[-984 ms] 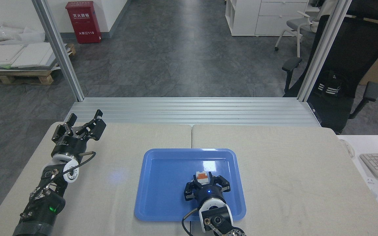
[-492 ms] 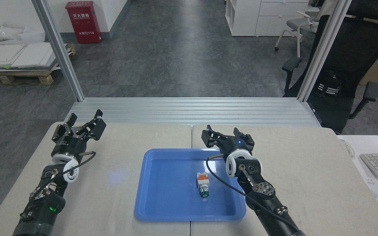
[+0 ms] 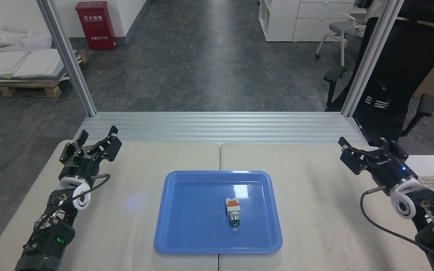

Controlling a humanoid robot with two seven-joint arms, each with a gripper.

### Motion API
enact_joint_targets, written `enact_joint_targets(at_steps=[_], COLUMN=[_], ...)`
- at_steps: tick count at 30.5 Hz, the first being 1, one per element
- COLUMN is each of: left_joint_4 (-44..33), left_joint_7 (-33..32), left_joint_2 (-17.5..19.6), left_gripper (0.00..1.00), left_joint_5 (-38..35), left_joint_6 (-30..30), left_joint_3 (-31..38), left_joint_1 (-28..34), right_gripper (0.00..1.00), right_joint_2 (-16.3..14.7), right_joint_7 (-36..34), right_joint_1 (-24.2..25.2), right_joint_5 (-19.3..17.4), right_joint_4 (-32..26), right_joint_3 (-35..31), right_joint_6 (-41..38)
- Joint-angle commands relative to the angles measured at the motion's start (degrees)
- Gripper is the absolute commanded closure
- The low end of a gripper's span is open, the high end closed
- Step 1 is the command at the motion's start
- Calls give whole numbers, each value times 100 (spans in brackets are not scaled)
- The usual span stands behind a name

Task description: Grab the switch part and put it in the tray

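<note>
Head view: the switch part [image 3: 233,212] lies inside the tray [image 3: 187,210], long axis near-to-far, green cap nearest me, well left of the right gripper [image 3: 369,148]. Both it and the left gripper [image 3: 95,138] stand spread apart, empty; forearms are cropped.

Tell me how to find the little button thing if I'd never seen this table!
Look at the big blue tray in the middle of the table. Lying inside it, a bit right of the middle, is the only thing there: a small switch. It has an orange block at the far end and a round green cap at the near end.
</note>
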Motion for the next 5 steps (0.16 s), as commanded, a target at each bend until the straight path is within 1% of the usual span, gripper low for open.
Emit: enact_joint_targets(at_steps=[1,3,5], left_joint_4=[0,0,0], left_joint_7=[-2,-2,-2], left_joint_2=[0,0,0], left_gripper=[0,0,0], left_joint_5=[0,0,0], left_joint_6=[11,2,2], left_joint_3=[0,0,0], left_joint_1=[-1,-1,-1], right_gripper=[1,1,1], right_joint_2=[17,87,78], right_joint_7=[-45,-54,-54], right_joint_1=[236,236,254], right_joint_5=[-111,-128,-347], right_joint_4=[39,13,-75], right_joint_3=[-38,-55,-55], right_joint_6=[163,154,119])
